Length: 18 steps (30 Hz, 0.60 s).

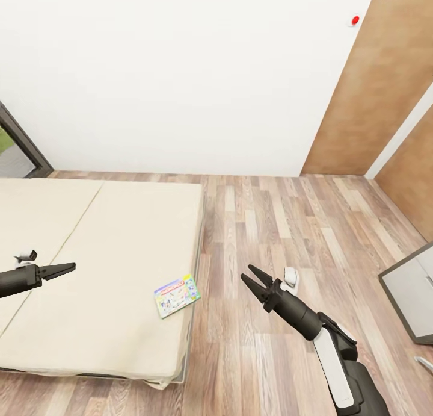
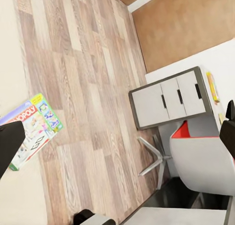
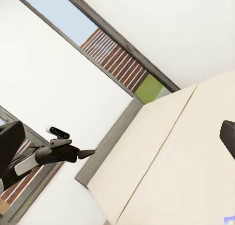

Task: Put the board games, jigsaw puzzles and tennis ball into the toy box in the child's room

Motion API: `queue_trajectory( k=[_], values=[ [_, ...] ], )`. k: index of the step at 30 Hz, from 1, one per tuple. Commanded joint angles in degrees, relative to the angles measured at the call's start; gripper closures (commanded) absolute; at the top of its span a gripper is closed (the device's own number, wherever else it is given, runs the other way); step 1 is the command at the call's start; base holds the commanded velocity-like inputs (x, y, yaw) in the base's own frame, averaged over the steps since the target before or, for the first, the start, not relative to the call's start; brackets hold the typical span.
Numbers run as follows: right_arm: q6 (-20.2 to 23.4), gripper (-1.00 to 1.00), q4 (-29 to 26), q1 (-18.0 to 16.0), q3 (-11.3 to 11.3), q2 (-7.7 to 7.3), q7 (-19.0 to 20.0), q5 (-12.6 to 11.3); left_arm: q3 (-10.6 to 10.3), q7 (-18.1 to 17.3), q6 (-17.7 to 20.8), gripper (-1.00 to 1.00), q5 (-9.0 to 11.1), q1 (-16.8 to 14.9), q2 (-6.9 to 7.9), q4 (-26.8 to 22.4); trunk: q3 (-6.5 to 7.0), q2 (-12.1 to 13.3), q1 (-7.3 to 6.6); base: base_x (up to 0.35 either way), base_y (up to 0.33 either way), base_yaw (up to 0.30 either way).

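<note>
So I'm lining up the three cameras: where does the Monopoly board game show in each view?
Head view: board game lies flat near the bed's right edge, low centre.
Left wrist view: board game at the left edge, beside the wood floor.
Right wrist view: I cannot tell it is in the picture.
Shared landmark: the cream bed.

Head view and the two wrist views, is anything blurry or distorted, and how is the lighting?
Head view: even, flat light, walls lean outward toward the edges, board game print soft. Left wrist view: sharp floor, the game's logo readable, the near fingers a dark blur. Right wrist view: bright, no glare, bed almost shadowless.
</note>
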Motion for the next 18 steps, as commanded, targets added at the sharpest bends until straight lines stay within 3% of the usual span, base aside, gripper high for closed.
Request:
queue_trajectory(
  k=[1,18],
  values=[
    [0.5,-1.00,0.0,0.0,-0.1,0.05,0.2,-0.3,0.0,-0.2,0.6,-1.00,0.0,0.0,0.01,0.0,0.01,-0.1,0.03,0.000,0.000,0.068],
    [0.5,-1.00,0.2,0.0,-0.2,0.05,0.2,-0.3,0.0,-0.2,0.6,-1.00,0.0,0.0,0.01,0.0,1.63,-0.1,0.03,0.031,0.000,0.068]
  ],
)
